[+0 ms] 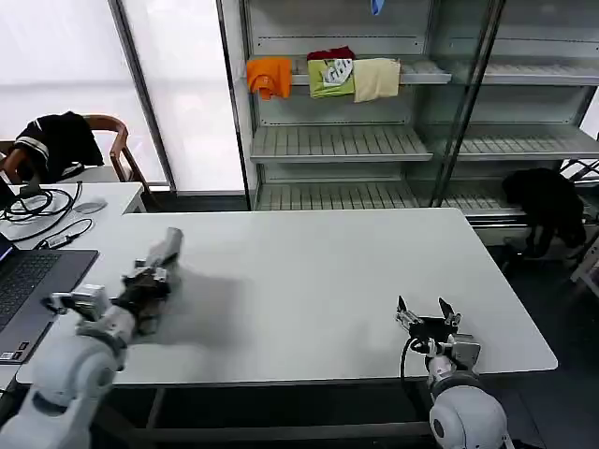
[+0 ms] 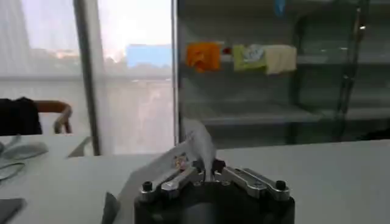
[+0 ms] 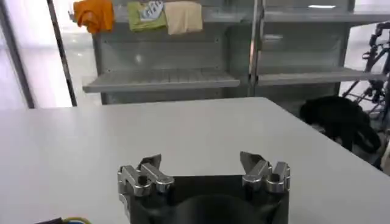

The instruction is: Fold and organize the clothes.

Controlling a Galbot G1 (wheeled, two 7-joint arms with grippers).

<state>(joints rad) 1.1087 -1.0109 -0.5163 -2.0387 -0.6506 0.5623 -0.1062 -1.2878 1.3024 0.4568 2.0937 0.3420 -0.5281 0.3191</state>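
My left gripper (image 1: 155, 273) is over the left part of the white table (image 1: 318, 281), shut on a light grey shirt (image 1: 169, 245). The cloth sticks up from between the fingers and trails beside the arm. In the left wrist view the grey shirt (image 2: 194, 146) rises from the closed left gripper (image 2: 205, 169), and a small colourful print shows on the fabric by one finger. My right gripper (image 1: 425, 314) hovers low near the table's front right edge. In its own wrist view the right gripper (image 3: 204, 165) stands open with nothing between its fingers.
A metal shelf unit (image 1: 337, 140) stands behind the table with orange (image 1: 270, 75), green (image 1: 330, 75) and cream (image 1: 376, 79) folded garments. A laptop (image 1: 28, 285) and cables (image 1: 42, 206) lie at the left. Black garments hang on a chair (image 1: 56, 140) and at the right (image 1: 547, 201).
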